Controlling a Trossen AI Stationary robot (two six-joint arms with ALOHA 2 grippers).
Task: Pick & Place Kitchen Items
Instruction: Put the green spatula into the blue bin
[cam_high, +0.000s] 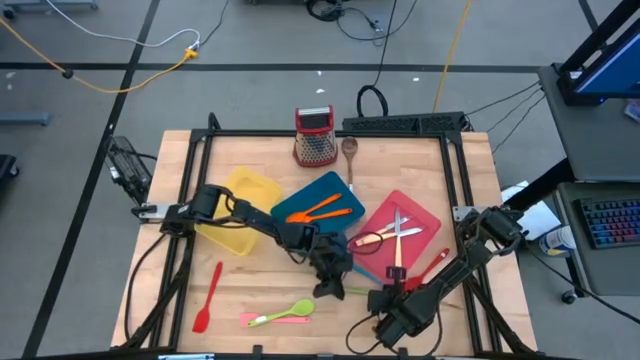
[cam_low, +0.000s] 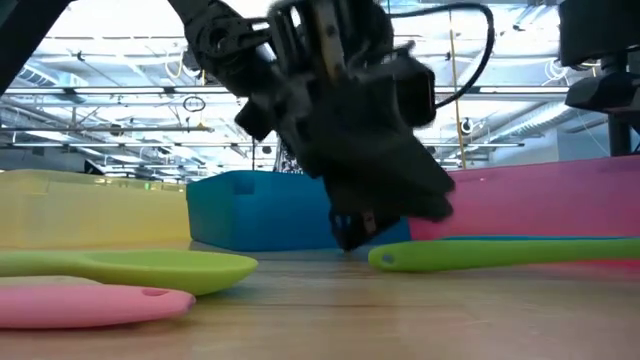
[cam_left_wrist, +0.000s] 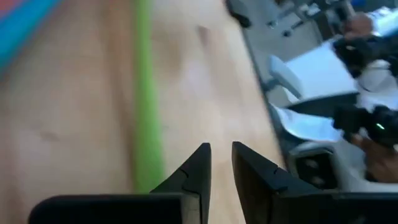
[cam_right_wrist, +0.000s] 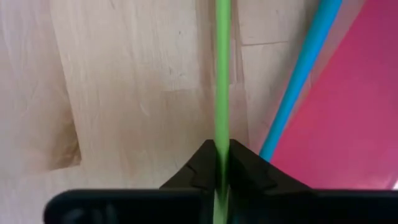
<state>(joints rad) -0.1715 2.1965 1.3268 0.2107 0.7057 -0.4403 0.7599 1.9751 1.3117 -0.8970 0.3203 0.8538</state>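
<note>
Clamping the slim handle of a green utensil (cam_right_wrist: 222, 74) between its fingers, the right gripper (cam_right_wrist: 222, 146) is closed tight on it, low over the wooden tabletop (cam_high: 250, 280) near the middle of the front edge, the edge opposite the grater (cam_high: 314, 135). The handle runs straight out from the fingertips. A blue handle (cam_right_wrist: 305, 68) lies just beside it, along the rim of the red tray (cam_right_wrist: 360, 93).

The left gripper (cam_left_wrist: 221, 152) sits close by, toward the tabletop centre. Its fingers stand a narrow gap apart with nothing between them, and the green utensil lies to one side of them.

Farther along the front edge, a green spoon (cam_high: 298, 308) and a pink spatula (cam_high: 268, 320) lie together. A red spatula (cam_high: 207, 295) lies toward the front left corner. Two orange utensils (cam_high: 320, 210) rest in the teal tray (cam_high: 335, 185), and metal cutlery (cam_high: 398, 235) rests on the red tray. A wooden spoon (cam_high: 349, 155) lies near the back edge beside the grater. The yellow tray (cam_high: 250, 190) sits toward the left edge.
</note>
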